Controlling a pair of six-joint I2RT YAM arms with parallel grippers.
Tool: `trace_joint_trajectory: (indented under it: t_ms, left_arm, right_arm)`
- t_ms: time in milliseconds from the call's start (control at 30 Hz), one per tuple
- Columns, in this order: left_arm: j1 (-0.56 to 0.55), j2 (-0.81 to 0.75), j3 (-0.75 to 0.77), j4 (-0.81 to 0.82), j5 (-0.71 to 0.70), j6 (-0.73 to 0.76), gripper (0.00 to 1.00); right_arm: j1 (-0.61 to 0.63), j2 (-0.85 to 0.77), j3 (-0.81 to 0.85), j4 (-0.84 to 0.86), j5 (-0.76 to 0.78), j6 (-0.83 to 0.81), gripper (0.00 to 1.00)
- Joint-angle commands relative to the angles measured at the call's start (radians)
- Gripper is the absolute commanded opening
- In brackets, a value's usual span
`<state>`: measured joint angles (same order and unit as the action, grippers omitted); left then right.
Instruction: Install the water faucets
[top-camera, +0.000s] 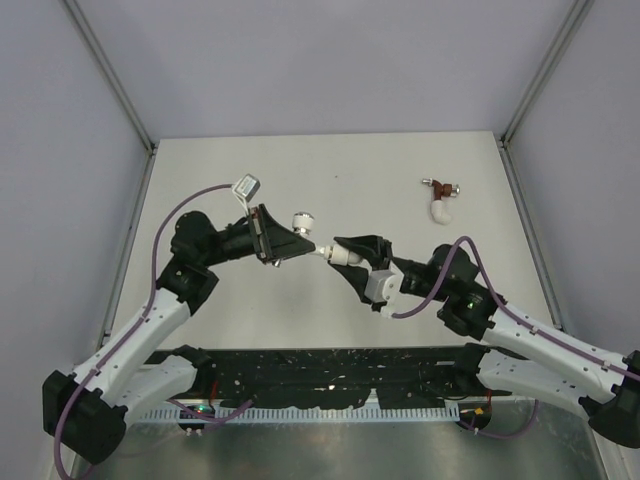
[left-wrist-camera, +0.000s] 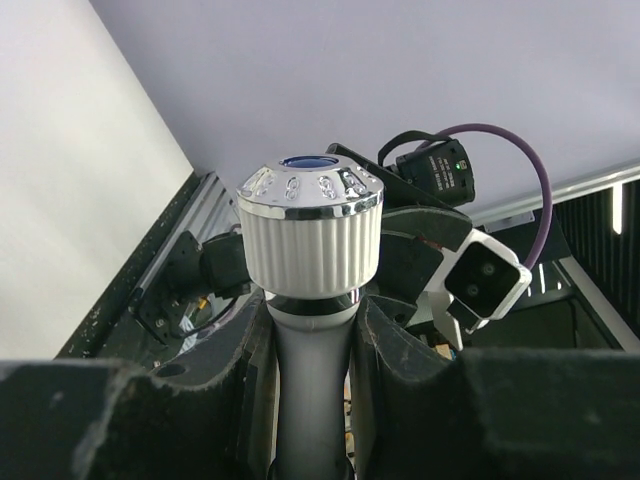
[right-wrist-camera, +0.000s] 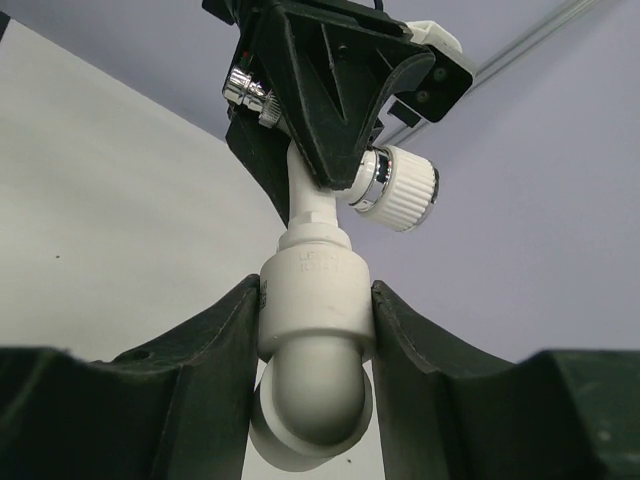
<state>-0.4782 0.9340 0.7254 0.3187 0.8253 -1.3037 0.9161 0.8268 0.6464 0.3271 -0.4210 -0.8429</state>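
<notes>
My left gripper (top-camera: 290, 242) is shut on the white faucet (top-camera: 308, 236) and holds it above the table. In the left wrist view (left-wrist-camera: 310, 335) its fingers clamp the faucet's grey-white stem (left-wrist-camera: 310, 390) below the ribbed, blue-dotted knob (left-wrist-camera: 310, 235). My right gripper (top-camera: 346, 257) is shut on a white elbow fitting (top-camera: 341, 256); the right wrist view (right-wrist-camera: 315, 300) shows the elbow (right-wrist-camera: 315, 320) between its fingers. The faucet's end (right-wrist-camera: 305, 205) enters the elbow's top. The dark red faucet (top-camera: 437, 186) lies at the back right of the table.
A second white elbow fitting (top-camera: 438, 211) lies touching the dark red faucet. The pale tabletop (top-camera: 330, 160) is walled by grey panels on three sides. A black rail (top-camera: 330, 365) runs between the arm bases at the near edge.
</notes>
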Motion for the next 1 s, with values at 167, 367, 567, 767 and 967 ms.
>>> trace_joint_trajectory:
  t_ms: [167, 367, 567, 767, 967]
  left_arm:
    - [-0.019, -0.118, 0.144, 0.053, 0.034, 0.369, 0.0]
    - [-0.069, -0.222, 0.2, -0.147, 0.012, 0.835, 0.0]
    - [-0.117, -0.31, 0.2, -0.198, 0.049, 1.159, 0.0]
    - [-0.135, -0.32, 0.213, -0.144, 0.073, 1.207, 0.0]
    - [-0.146, -0.337, 0.21, -0.093, 0.078, 1.179, 0.0]
  right_arm:
    - [-0.016, 0.08, 0.217, -0.051, -0.067, 0.52, 0.05]
    - [-0.106, 0.162, 0.295, 0.095, -0.157, 1.067, 0.05]
    - [-0.187, 0.276, 0.4, 0.113, -0.287, 1.468, 0.05]
    - [-0.226, 0.405, 0.438, 0.115, -0.363, 1.796, 0.05]
    - [-0.232, 0.426, 0.427, 0.114, -0.352, 1.826, 0.09]
